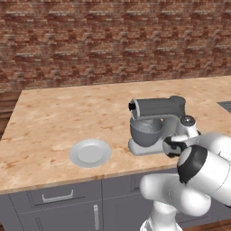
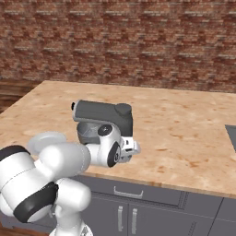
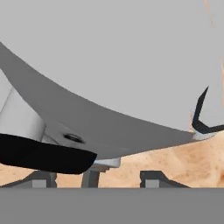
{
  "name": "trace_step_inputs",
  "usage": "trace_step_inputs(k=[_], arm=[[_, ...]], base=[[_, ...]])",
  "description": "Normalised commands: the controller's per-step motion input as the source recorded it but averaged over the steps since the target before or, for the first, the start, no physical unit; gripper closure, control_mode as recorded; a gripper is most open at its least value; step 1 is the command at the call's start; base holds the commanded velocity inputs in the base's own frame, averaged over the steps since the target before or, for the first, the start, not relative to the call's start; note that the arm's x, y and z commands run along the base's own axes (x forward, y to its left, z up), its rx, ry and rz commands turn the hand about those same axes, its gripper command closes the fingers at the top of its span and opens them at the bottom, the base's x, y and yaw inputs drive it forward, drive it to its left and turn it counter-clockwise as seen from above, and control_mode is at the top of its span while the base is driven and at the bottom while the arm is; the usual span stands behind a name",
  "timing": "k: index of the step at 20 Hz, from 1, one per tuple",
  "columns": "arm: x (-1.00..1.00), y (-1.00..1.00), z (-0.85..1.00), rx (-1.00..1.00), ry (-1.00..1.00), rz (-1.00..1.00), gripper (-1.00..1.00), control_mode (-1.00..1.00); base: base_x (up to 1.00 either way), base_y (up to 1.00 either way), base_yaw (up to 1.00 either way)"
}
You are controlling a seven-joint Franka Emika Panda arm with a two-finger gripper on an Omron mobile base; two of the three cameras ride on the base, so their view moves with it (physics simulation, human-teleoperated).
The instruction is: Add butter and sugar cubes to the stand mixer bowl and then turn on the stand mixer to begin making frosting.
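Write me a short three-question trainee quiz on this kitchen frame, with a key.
1. True or false: the plate has butter on it.
2. The stand mixer bowl sits: A) on the plate, B) under the stand mixer head, C) on the floor.
3. Which side of the mixer is the plate on in the left base view?

Key: 1 false, it looks bare. 2 B. 3 its left, on the counter.

A bulky white arm point(image 1: 198, 176) of rounded glossy segments fills the frame's lower right. Black bands ring its joints. Its wrist ends in a dark collar.
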Motion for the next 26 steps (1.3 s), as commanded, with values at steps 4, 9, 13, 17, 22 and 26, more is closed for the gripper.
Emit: trace_step_inputs(k=[4, 9, 13, 17, 22, 26], arm=[[0.21, 0.00, -0.02, 0.00, -0.07, 0.00, -1.00, -1.00], [0.32, -0.02, 0.00, 0.00, -0.03, 0.00, 1.00, -1.00], [0.42, -0.13, 0.00, 0.00, 0.00, 0.00, 1.00, -1.00], [0.39, -0.29, 0.01, 0.03, 0.00, 0.00, 1.00, -1.00], [0.30, -0.50, 0.16, 0.11, 0.05, 0.00, 1.00, -1.00], [0.12, -0.72, 0.34, 0.20, 0.20, 0.01, 1.00, -1.00]], base=[[0.00, 0.00, 0.00], [0.00, 0.00, 0.00], [0.00, 0.00, 0.00], [0.00, 0.00, 0.00], [0.00, 0.00, 0.00], [0.00, 0.00, 0.00]])
